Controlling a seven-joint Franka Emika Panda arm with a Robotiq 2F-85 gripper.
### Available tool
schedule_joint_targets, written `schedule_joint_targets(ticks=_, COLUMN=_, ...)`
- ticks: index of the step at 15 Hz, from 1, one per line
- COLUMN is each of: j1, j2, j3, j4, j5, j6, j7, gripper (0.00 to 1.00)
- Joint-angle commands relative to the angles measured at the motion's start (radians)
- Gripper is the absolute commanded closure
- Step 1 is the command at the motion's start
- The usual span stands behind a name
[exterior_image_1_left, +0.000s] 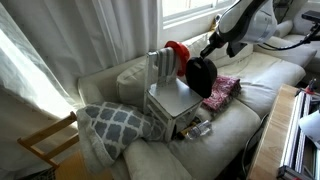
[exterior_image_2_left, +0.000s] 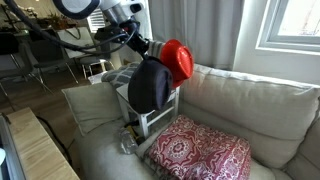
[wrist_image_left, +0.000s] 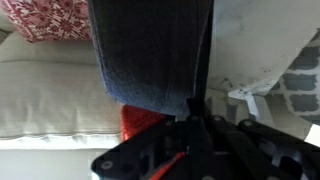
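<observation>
Pincer (exterior_image_2_left: 142, 47), pressed together, pinches the top of a black cap (exterior_image_2_left: 150, 85), which hangs directly below it, just beside a red cap (exterior_image_2_left: 178, 58) on a small white chair (exterior_image_1_left: 170, 100)

The dark hat (wrist_image_left: 150, 50) in my pincer (wrist_image_left: 193, 100) is matt woven cloth, slightly fuzzy. The pincer itself looks like hard black plastic with a dull sheen. The red hat (exterior_image_2_left: 178, 58) is smoother and glossy. The chair (exterior_image_1_left: 170, 100) looks pale, smooth and faintly shiny. The sofa (exterior_image_2_left: 240, 100) is soft off-white fabric, and the red cushion (exterior_image_2_left: 200, 155) is printed cloth.
</observation>
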Motion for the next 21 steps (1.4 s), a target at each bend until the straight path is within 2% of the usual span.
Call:
schedule_joint_targets(ticks=1, j1=-0.008, j2=-0.034, j3=0.118, j4=-0.001, j5=0.096, j6=-0.036, j7=0.021, gripper=0.99)
schedule_joint_targets(ticks=7, j1=-0.037, j2=0.061, j3=0.264, j4=0.059, j5=0.207, j6=-0.057, j7=-0.026, gripper=0.99)
schedule_joint_targets(ticks=11, j1=-0.091, j2=0.146, j3=0.345, j4=0.098, j5=0.239, j6=-0.058, j7=-0.065, gripper=0.99)
schedule_joint_targets(ticks=17, j1=-0.265, j2=0.26, j3=0.523, j4=0.178, j5=0.307, j6=-0.146, j7=-0.187, gripper=0.99)
schedule_joint_targets(ticks=21, j1=-0.363, j2=0.347, j3=0.625, j4=0.215, j5=0.362, j6=-0.12, j7=-0.309, gripper=0.99)
